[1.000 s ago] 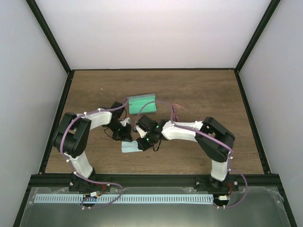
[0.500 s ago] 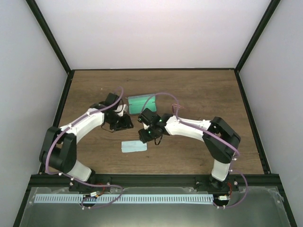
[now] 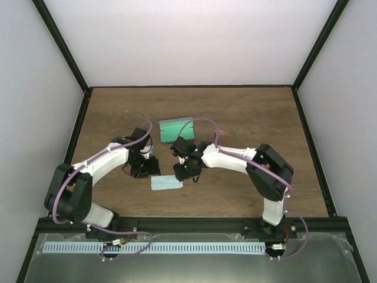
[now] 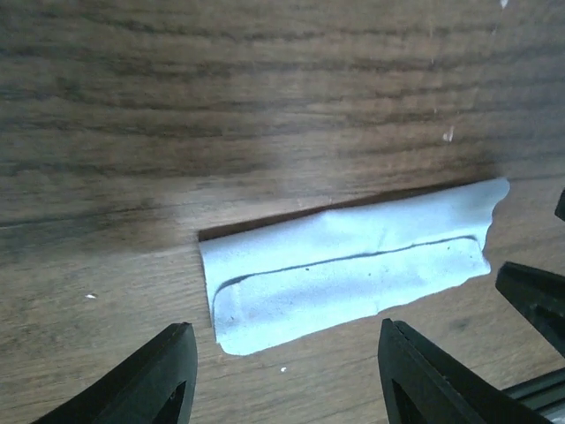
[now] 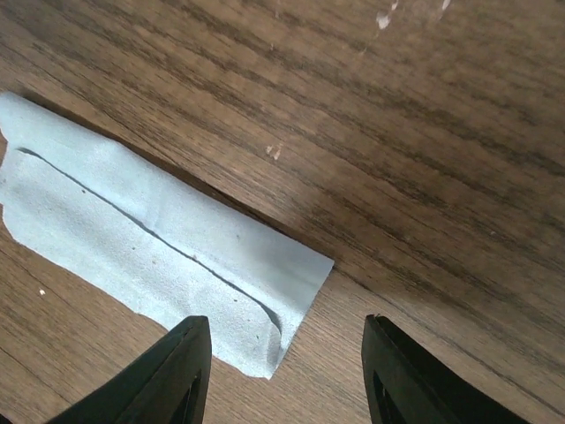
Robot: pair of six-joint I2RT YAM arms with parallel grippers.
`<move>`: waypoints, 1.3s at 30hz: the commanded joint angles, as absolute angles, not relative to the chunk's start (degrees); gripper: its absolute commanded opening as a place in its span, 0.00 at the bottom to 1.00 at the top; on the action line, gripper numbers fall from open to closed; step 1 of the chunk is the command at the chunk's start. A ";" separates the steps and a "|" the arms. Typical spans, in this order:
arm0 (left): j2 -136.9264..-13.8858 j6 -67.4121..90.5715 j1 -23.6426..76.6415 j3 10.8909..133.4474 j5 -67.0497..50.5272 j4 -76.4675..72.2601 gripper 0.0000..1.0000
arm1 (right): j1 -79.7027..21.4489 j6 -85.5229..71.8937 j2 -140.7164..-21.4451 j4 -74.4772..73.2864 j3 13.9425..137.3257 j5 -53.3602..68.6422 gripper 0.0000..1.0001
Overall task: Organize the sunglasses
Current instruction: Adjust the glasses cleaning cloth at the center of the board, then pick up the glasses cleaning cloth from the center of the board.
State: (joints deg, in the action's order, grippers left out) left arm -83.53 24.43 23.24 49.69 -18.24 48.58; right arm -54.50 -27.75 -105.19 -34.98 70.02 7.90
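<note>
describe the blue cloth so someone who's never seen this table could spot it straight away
Start at the wooden table and find the green case near its middle. Toward the near edge from it lies the pale blue cloth, folded into a flat narrow strip. Unlike the boxy green case, it is soft, pale and lies flat on the wood.

One overhead, two wrist views
The top camera looks down from behind the arms over the table (image 3: 235, 112); wrist cameras at the left gripper (image 4: 284, 353) and right gripper (image 5: 284, 329) face it close up, all sharing the folded blue cloth (image 3: 166, 183).
</note>
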 commanded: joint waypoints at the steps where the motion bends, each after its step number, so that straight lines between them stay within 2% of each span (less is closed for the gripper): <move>1: -83.06 24.93 24.63 48.54 -18.31 50.36 0.60 | -54.72 -26.87 -107.11 -36.13 72.67 9.82 0.49; 12: -78.66 27.42 25.84 42.76 -16.93 50.34 0.63 | -55.83 -25.95 -108.37 -39.05 73.83 10.53 0.48; 25: -82.92 26.23 25.84 42.12 -13.78 46.71 0.63 | -57.08 -26.94 -111.32 -40.02 75.50 11.39 0.48; 31: -85.17 25.40 25.84 42.67 -13.76 45.26 0.60 | -57.12 -27.59 -111.55 -39.69 75.08 11.74 0.42; 39: -86.31 25.13 25.84 42.28 -15.24 43.77 0.54 | -57.15 -28.64 -111.49 -39.39 74.61 11.95 0.24</move>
